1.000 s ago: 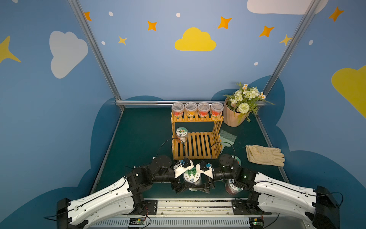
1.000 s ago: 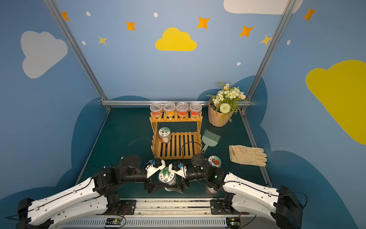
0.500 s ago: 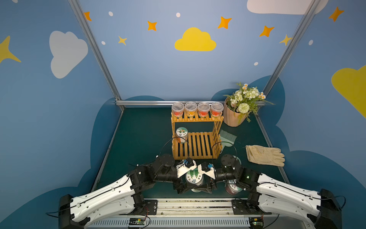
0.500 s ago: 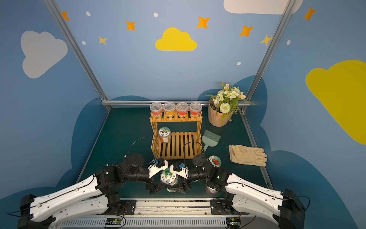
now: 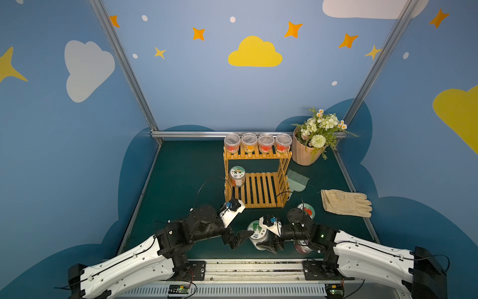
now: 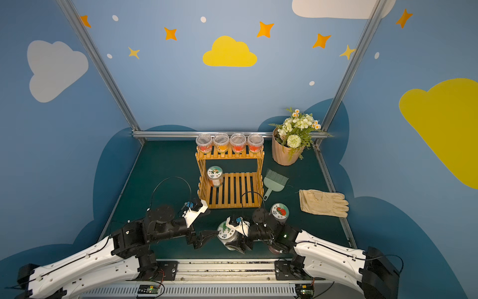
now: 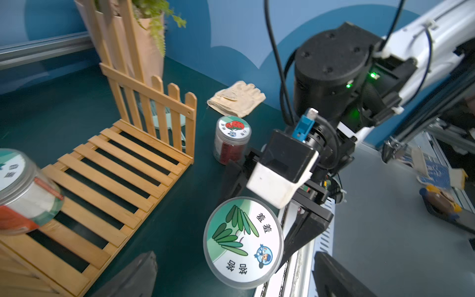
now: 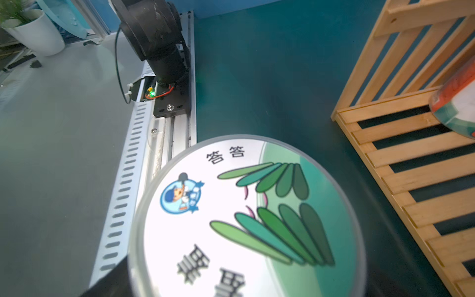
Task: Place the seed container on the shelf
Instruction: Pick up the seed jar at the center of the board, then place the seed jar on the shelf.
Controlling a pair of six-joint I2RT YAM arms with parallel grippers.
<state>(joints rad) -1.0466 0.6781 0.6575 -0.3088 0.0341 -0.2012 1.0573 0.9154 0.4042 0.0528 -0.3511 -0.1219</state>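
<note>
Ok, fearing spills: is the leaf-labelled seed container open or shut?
Shut: a printed lid caps the seed container in both wrist views.

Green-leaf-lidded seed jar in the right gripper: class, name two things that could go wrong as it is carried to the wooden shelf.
First, the left gripper stands open close beside the seed jar; lifting away could clip it and loosen the hold of the right gripper. Second, the jar with the red-fruit lid stands right beside the right arm; a swing toward the shelf might topple it.
</note>
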